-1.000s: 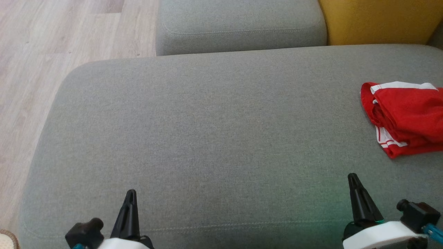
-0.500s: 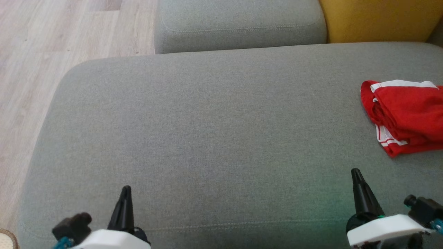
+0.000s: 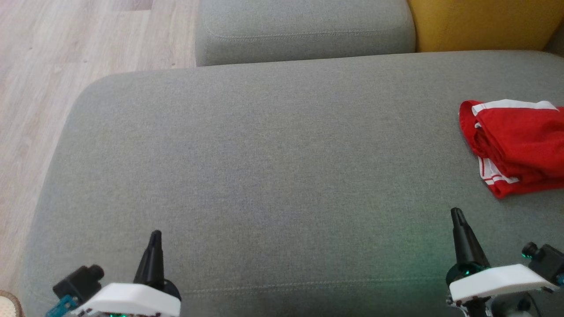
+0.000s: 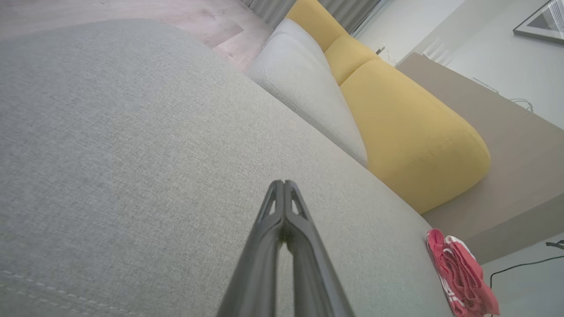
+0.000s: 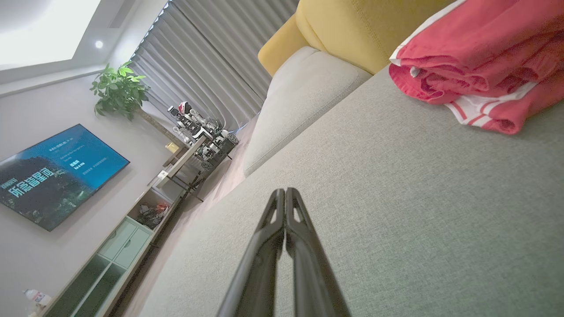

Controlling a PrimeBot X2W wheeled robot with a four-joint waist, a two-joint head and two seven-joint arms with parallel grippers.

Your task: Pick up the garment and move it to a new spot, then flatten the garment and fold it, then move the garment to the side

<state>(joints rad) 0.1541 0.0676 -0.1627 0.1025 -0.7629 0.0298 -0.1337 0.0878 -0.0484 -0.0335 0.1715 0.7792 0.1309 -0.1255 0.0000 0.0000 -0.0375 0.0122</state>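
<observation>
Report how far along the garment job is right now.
Looks done: the red garment lies doubled over in layers at the right side of the grey cushion, so folding and setting aside seem finished, though the fold looks loose. In hand: nothing. The left gripper and right gripper are shut, empty and apart from it. Left: probably nothing, unless a tidier fold is wanted.

Head camera: steeply down on cushion point(image 3: 282, 154). Wrist cameras: low over it, garment point(image 4: 460, 275) shared, rightward of left claw point(image 4: 284, 182), right claw point(image 5: 285, 190).
</observation>
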